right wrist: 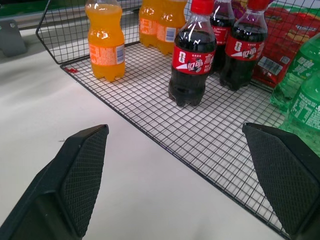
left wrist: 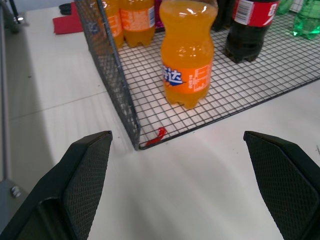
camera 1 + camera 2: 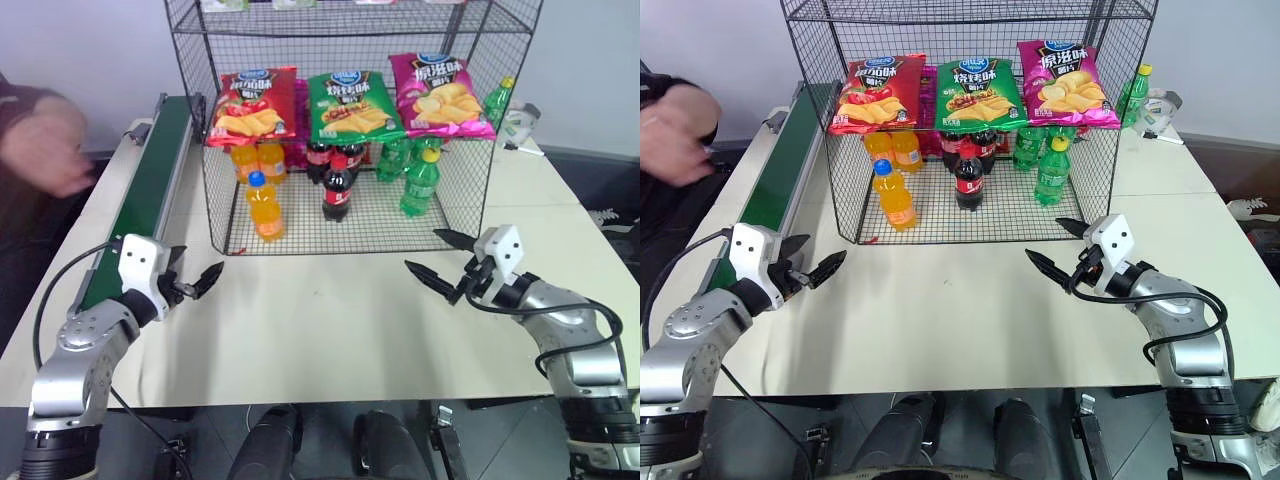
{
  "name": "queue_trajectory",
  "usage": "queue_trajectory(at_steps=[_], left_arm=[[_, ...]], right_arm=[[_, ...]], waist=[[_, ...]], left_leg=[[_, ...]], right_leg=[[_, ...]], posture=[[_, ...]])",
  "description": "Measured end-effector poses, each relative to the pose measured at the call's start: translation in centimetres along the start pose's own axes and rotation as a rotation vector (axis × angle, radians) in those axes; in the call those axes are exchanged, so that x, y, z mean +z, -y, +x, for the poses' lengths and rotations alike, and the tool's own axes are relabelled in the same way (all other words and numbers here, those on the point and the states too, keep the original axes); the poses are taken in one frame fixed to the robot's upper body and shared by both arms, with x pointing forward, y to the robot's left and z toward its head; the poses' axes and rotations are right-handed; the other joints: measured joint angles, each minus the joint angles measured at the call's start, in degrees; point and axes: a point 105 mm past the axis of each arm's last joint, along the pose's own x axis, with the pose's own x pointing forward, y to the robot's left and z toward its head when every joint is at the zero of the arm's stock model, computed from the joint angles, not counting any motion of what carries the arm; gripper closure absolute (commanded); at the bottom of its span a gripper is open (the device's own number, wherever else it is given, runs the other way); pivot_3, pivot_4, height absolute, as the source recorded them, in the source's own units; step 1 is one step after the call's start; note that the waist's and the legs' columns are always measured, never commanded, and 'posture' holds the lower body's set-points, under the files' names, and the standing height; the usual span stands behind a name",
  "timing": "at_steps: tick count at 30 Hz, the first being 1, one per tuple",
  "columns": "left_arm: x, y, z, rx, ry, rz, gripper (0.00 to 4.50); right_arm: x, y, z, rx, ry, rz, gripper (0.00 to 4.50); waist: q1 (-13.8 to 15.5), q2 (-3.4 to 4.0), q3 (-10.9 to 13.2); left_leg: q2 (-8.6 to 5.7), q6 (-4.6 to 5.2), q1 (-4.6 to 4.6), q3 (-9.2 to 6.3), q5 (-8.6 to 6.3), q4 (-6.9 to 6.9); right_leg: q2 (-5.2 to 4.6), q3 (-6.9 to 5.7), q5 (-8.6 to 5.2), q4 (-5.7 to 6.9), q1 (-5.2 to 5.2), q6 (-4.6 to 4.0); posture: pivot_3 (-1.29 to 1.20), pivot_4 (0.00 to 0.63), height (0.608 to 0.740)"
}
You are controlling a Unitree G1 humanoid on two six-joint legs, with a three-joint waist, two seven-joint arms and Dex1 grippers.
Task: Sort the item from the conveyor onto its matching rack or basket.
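On my screens: the orange soda (image 3: 265, 206) stands upright on the bottom mesh of the rack (image 3: 215, 215), at its front left corner, blue cap on, label facing out. Behind it, two more orange bottles (image 3: 257, 159). To its right, the cola (image 3: 338, 187) with a red cap stands upright, more cola bottles (image 1: 235, 52) behind it; further right, green bottles (image 3: 418, 180). Three chip bags hang along the front of the upper tier — red (image 3: 252, 105), green (image 3: 353, 106), magenta (image 3: 437, 95). A small red scrap (image 2: 158, 135) lies at the rack's front left corner. The conveyor (image 3: 150, 180) runs along the table's (image 3: 320, 330) left side, just beside the rack, and I see nothing on its belt. My left gripper (image 3: 198, 283) hovers over the table near the belt's near end, fingers wide apart, holding nothing. My right gripper (image 3: 442, 258) hovers before the rack's front right corner, fingers likewise spread, empty. A person's hand (image 3: 45, 150) shows blurred at the far left, beyond the conveyor.
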Motion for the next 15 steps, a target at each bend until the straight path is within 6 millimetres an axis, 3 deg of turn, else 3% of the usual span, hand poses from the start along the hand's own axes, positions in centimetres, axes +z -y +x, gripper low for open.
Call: queue_trajectory(at_steps=[15], left_arm=[[0.6,-1.5,-1.5,0.089,0.055,-0.087,0.1]], right_arm=[[0.6,-1.1,1.4,0.061,0.026,-0.008,0.0]], waist=[[0.0,0.01,0.0]], left_leg=[[0.0,0.0,0.0,0.0,0.0,0.0]], right_leg=[[0.0,0.0,0.0,-0.03,0.0,-0.01]], posture=[[0.0,0.15,0.74]])
